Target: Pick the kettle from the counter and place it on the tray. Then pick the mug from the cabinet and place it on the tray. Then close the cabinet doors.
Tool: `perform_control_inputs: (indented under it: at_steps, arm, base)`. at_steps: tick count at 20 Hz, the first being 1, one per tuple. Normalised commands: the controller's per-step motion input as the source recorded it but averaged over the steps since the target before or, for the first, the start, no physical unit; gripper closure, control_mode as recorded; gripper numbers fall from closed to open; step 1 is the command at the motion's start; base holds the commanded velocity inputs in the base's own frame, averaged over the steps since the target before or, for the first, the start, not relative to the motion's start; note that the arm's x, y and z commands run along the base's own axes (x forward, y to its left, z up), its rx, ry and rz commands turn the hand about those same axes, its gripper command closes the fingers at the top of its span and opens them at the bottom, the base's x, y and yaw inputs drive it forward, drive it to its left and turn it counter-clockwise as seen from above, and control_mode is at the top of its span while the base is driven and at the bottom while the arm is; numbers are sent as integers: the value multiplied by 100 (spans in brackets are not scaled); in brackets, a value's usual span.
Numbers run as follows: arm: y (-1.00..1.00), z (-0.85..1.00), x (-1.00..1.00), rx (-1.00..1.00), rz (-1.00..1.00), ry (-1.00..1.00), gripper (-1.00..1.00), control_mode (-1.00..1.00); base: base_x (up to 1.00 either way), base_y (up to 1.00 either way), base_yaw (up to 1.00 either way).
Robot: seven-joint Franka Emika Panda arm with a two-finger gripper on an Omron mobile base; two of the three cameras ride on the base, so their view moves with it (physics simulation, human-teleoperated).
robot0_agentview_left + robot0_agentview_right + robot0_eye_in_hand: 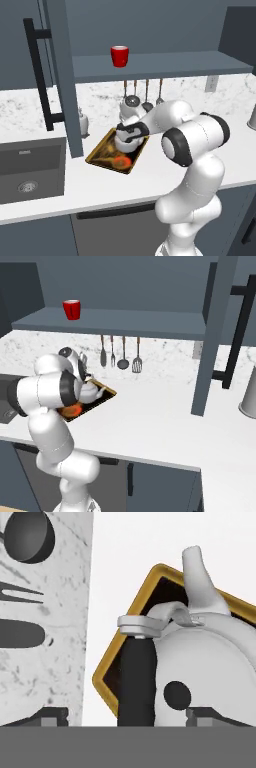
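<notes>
- While the white arm bends low over the counter (150, 175), its gripper (131, 131) sits left of centre in the left base view, directly above the kettle (127, 143).
- From the hand view, the two dark finger tips (50, 716) stand far apart near the bottom edge, one on each side of the kettle's (210, 662) grey-topped black handle, spread wide and touching nothing.
- That kettle rests on the tray (102, 150), its spout pointing toward the top of the hand view and its small dark lid knob showing low in that frame.
- Golden tray rim (131, 624) runs diagonally through the middle of the hand view, on white marble.
- An orange-red spot (121, 161) shows on the tray's near end in the left base view.
- High on the open cabinet's shelf (165, 65), the red mug (119, 55) stands upright, upper centre in the left base view and upper left (71, 309) in the right base view.
- One cabinet door (62, 75) stands open at the left of the left base view; another (215, 331) is open at the right of the right base view.
- Utensils (120, 353) hang on the backsplash, and a dark sink (30, 167) lies at the left edge.
</notes>
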Motion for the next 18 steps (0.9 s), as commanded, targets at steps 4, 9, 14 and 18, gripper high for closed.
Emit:
perform_control_inputs:
  at_steps: [4,9,14,18]
  arm:
    - [-15,0,-47,0,0,8,-100,-100]
    - [-23,8,-54,0,0,10,-100,-100]
    - [-7,56,-49,0,0,0,-100,-100]
    - [0,55,-45,-2,16,4,-100,-100]
  base:
    - [0,0,0]
    - [0,0,0]
    - [0,0,0]
    - [0,0,0]
